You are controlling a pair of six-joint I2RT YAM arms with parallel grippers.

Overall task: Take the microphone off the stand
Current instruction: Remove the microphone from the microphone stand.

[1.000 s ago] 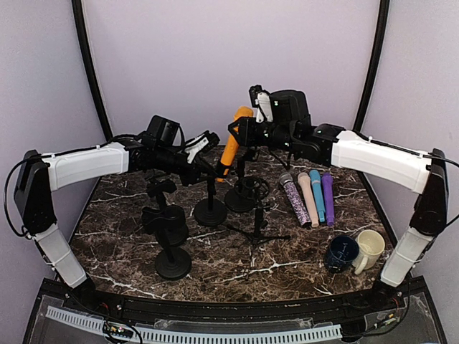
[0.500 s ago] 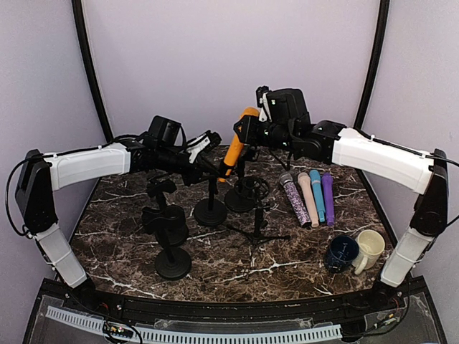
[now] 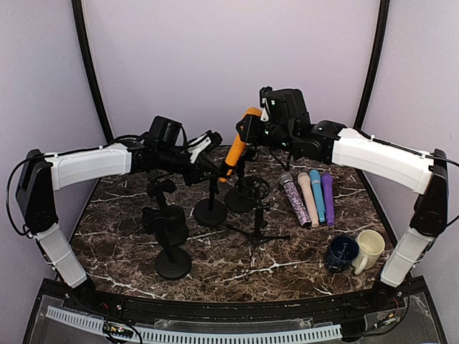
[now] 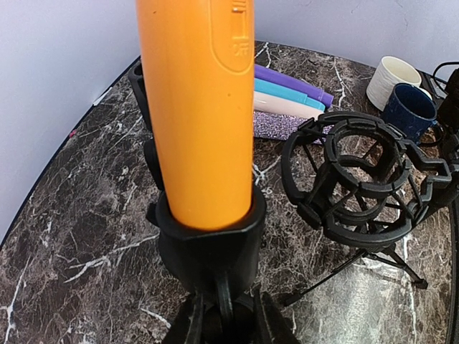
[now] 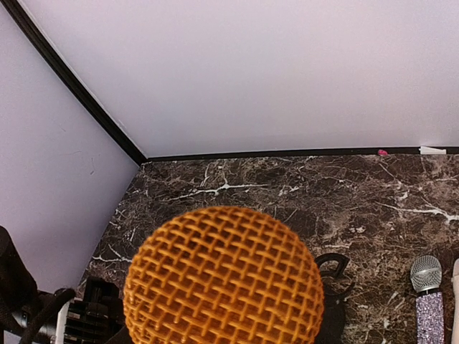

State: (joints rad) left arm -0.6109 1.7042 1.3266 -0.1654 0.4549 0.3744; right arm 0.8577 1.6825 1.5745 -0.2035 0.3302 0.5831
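An orange microphone (image 3: 234, 149) sits tilted in the black clip of a round-based stand (image 3: 210, 212). My right gripper (image 3: 249, 130) is shut on the microphone just below its mesh head. In the right wrist view the head (image 5: 222, 279) fills the lower frame and hides my fingers. My left gripper (image 3: 213, 167) is shut on the stand's neck right under the clip. In the left wrist view the orange body (image 4: 197, 107) is seated in the clip (image 4: 211, 236), with my left gripper (image 4: 222, 312) closed on the joint below it.
A shock-mount stand (image 3: 251, 190) and a small tripod (image 3: 257, 233) stand just right of the stand. Two more black stands (image 3: 166, 222) are at front left. Several microphones (image 3: 312, 197) lie at right, with a blue mug (image 3: 341, 252) and a cream mug (image 3: 369, 247).
My right gripper and the microphone's head have shifted a little to the right. The left arm has stayed on the stand.
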